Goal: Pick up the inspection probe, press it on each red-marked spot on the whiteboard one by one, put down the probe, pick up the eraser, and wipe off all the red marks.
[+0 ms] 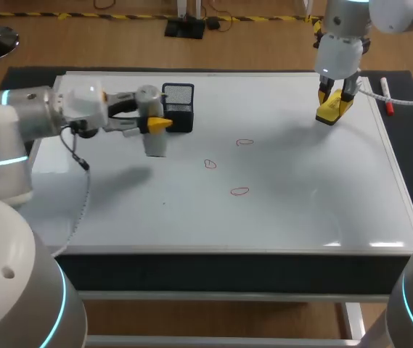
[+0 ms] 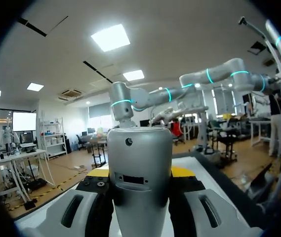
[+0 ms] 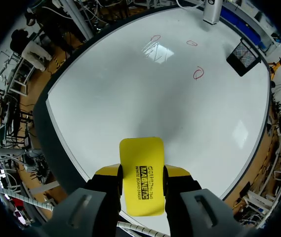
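A large whiteboard [image 1: 300, 210] is laid flat over the table. The left arm [image 1: 17, 119] is stretched in over the board's far left part, and the right arm [image 1: 340, 43] is hung over its far right corner. A black mesh box [image 1: 179, 107] is stood on the board near the far edge. Just beside that box, a silver inspection probe [image 1: 154, 145] is pinched upright between the fingers of the left gripper [image 1: 155, 125], above the board. A yellow eraser [image 3: 141, 163] is clamped by the right gripper [image 1: 334, 101]; the board is not touched by it. A marker pen [image 1: 386, 96] with a red end is laid by the right edge. Three small red marks [image 1: 239, 191] are drawn near the middle, well apart from both grippers.
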### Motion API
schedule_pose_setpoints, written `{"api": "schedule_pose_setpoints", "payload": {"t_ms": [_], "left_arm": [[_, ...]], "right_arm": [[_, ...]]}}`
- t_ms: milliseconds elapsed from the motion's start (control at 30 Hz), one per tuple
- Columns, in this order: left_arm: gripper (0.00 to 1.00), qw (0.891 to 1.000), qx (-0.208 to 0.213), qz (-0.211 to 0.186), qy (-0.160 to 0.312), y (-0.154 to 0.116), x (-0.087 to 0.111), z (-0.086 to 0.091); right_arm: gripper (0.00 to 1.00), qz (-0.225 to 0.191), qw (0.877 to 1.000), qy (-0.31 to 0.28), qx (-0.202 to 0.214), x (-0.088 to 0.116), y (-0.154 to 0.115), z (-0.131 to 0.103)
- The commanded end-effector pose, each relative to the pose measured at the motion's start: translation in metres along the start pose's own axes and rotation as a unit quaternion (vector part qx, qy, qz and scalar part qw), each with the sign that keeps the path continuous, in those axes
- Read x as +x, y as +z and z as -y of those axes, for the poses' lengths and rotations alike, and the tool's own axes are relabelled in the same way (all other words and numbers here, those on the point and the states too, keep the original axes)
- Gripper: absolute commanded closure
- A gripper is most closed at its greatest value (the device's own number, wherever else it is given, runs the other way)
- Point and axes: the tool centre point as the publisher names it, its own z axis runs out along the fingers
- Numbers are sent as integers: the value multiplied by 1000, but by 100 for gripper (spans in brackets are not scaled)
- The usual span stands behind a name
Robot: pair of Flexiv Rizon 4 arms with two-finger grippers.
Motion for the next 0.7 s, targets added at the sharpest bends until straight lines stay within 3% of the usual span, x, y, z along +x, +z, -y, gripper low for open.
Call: {"api": "schedule_pose_setpoints", "payload": {"t_ms": [33,267,433,700], "left_arm": [[100,1000,3,-13,1,37,0,-3],[100,999,4,-32,-14,72,10,-13],[100,999,40,-29,-22,83,16,-21],[100,998,50,-33,-32,96,21,-33]], "right_arm": [[100,-1,1000,0,1,1,-2,0],[100,-1,1000,0,1,1,-2,0],[100,-1,1000,0,1,1,-2,0],[100,-1,1000,0,1,1,-2,0]]}}
